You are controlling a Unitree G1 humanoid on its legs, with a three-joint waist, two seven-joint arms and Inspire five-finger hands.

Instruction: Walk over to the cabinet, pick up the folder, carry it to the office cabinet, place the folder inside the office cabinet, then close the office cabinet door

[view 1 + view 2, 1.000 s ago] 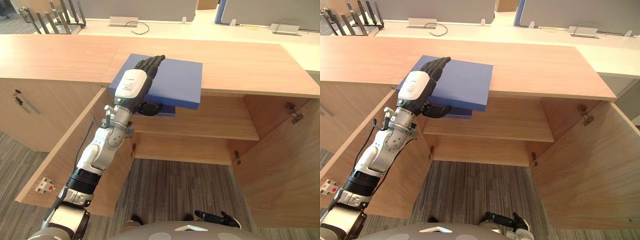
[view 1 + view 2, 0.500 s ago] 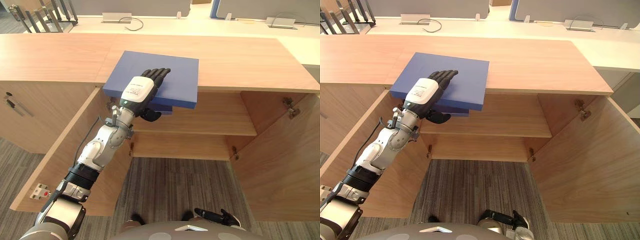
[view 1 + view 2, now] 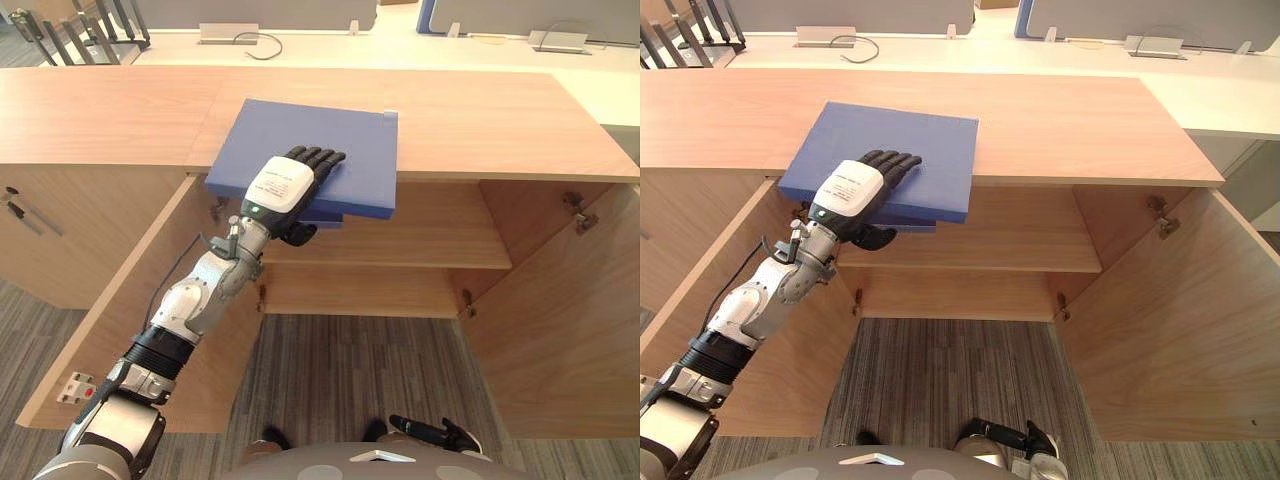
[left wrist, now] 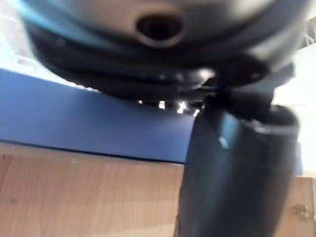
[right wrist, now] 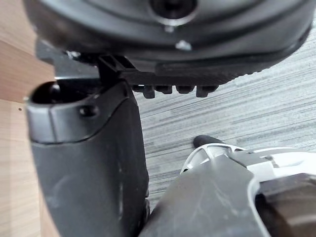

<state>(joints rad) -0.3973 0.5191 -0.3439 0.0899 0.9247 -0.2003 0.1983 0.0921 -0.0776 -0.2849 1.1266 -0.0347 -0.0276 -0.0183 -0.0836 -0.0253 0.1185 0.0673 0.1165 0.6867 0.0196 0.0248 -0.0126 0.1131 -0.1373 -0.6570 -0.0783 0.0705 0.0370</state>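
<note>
A blue folder lies flat on the wooden cabinet top, its near edge hanging over the open office cabinet below. My left hand rests open on that near edge, fingers spread on top and thumb curled underneath. In the left wrist view the folder's edge runs past the thumb. My right hand hangs low by the floor with relaxed fingers, holding nothing.
Both cabinet doors stand wide open: the left door under my left arm, the right door at the right. Inside, a bare wooden shelf crosses the cabinet. Grey carpet lies in front. White desks stand behind.
My left hand has slid back across the folder's top toward its near edge, and the folder overhangs the cabinet front slightly more. The view has shifted a little.
</note>
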